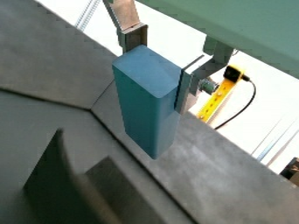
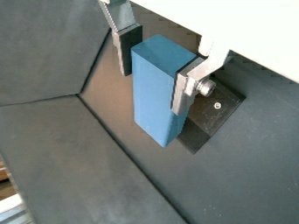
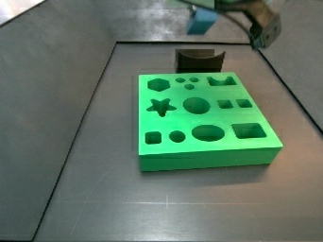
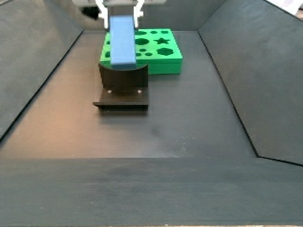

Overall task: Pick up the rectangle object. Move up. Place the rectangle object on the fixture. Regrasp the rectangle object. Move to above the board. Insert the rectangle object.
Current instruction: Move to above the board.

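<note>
The rectangle object (image 1: 146,101) is a blue-grey block, upright between my gripper's (image 1: 162,66) silver fingers (image 1: 190,80), which are shut on its upper part. Both wrist views show this; in a wrist view the block (image 2: 156,87) hangs over the fixture's dark base plate (image 2: 216,112). In a side view the gripper (image 4: 122,16) holds the block (image 4: 120,49) right above the dark fixture (image 4: 122,89); I cannot tell whether they touch. The green board (image 4: 172,60) lies behind the fixture. In a side view the gripper (image 3: 214,11) is at the top edge, beyond the fixture (image 3: 198,60) and the board (image 3: 202,159).
Dark sloping walls (image 4: 42,80) enclose the grey floor (image 4: 154,133) on both sides. A yellow part with a black cable (image 1: 219,94) lies outside the enclosure.
</note>
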